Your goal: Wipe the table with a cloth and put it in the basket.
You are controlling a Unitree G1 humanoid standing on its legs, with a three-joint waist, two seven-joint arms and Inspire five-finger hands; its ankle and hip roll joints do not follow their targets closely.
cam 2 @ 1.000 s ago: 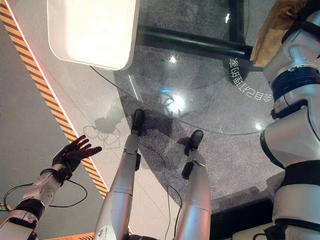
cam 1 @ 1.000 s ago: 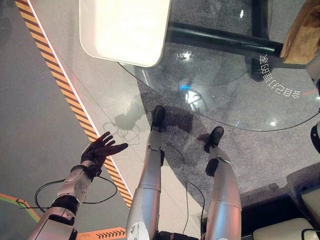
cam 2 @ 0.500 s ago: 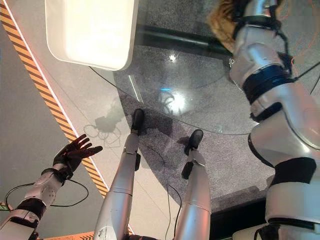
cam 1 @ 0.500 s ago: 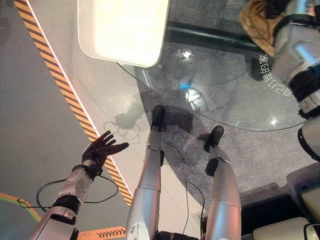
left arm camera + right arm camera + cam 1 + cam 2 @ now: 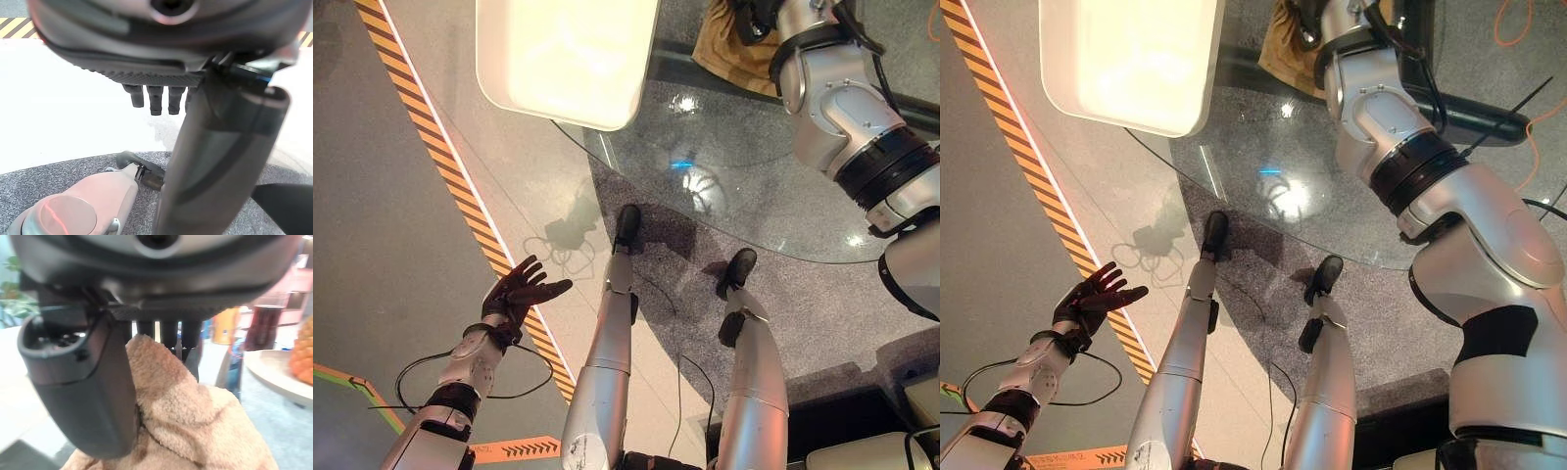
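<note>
Right hand (image 5: 83, 382) pinches the tan terry cloth (image 5: 186, 431) between thumb and fingers above the round glass table (image 5: 764, 186), just beside the white basket (image 5: 568, 59); left hand (image 5: 521, 290) spread open, empty, low over the floor.

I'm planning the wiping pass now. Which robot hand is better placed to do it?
Right. The right robot hand already grips the tan cloth over the glass table. The left robot hand hangs open and empty beside the table, over the floor.
</note>
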